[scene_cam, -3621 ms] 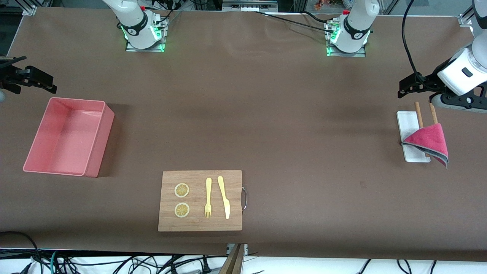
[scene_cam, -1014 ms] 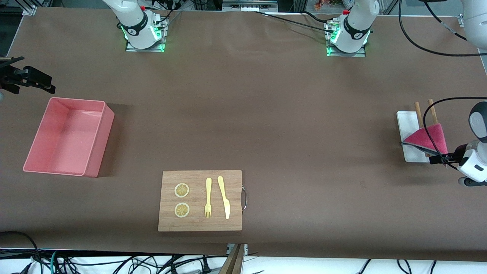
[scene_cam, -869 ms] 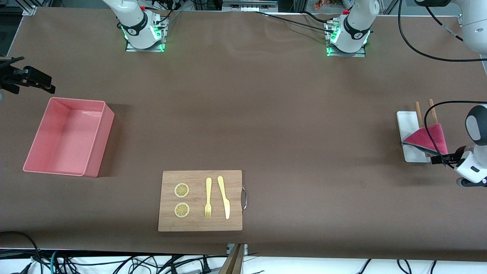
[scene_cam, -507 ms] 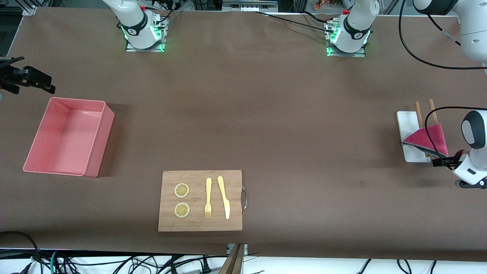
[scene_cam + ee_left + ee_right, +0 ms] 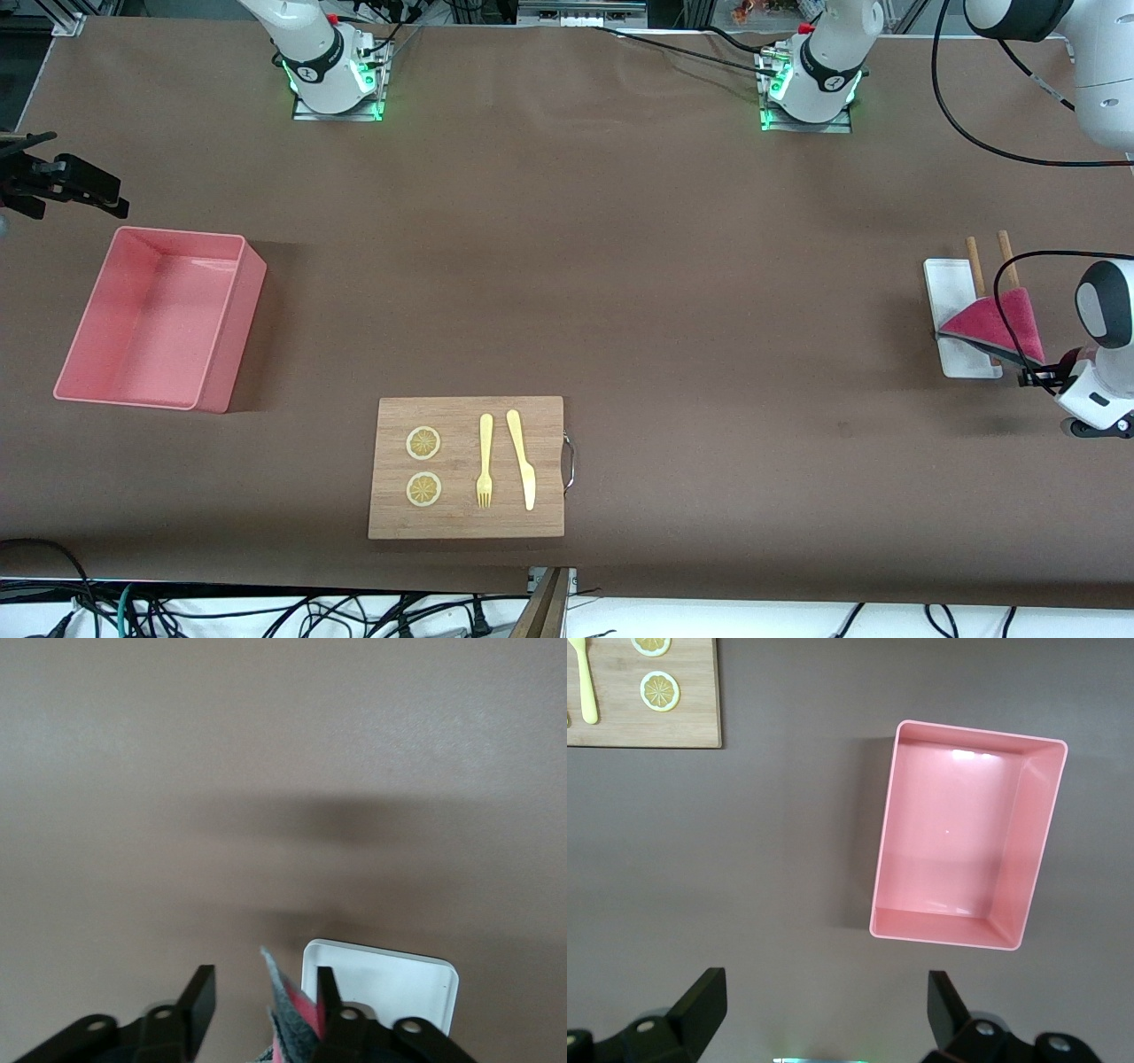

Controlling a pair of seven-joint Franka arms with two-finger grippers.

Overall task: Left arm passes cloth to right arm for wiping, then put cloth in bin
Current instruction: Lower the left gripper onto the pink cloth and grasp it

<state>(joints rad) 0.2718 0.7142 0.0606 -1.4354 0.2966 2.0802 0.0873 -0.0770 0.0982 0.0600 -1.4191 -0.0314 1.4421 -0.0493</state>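
Low, left end effector [image 5: 259, 1005] straddles cloth [image 5: 285, 1020] edge, fingers apart.

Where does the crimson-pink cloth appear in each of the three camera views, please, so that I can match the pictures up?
Front view: the cloth hangs from the wooden rack, partly over the white tray at the left arm's end of the table, with the left gripper at its corner.
Left wrist view: a corner of the cloth shows between the open fingers, beside the tray.
Right wrist view: not in it.
Shared landmark: the white tray.
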